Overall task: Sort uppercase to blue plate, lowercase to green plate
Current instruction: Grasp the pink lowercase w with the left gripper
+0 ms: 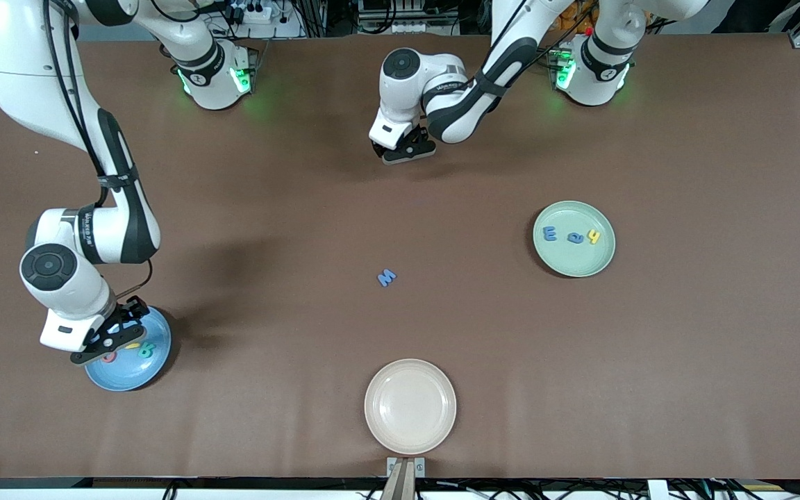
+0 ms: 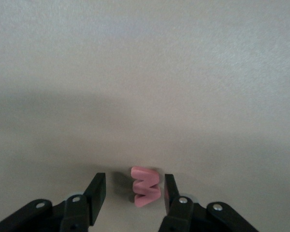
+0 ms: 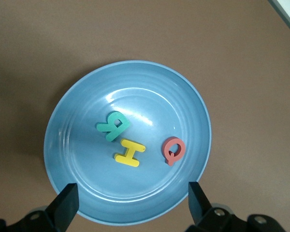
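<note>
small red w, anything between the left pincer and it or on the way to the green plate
Nothing visible. The small red w-shaped toy letter lies on the brown table between the left pincer's open fingers, and only bare tabletop shows between there and the round pale mint-green plate.

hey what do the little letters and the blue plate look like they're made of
Letters such as the red w and yellow H: probably foam or soft plastic, judging by thick slab edges, matte solid colour and rounded corners. Blue plate: likely glazed ceramic or hard plastic; it is glossy, with bright reflections and faint concentric rings.
</note>
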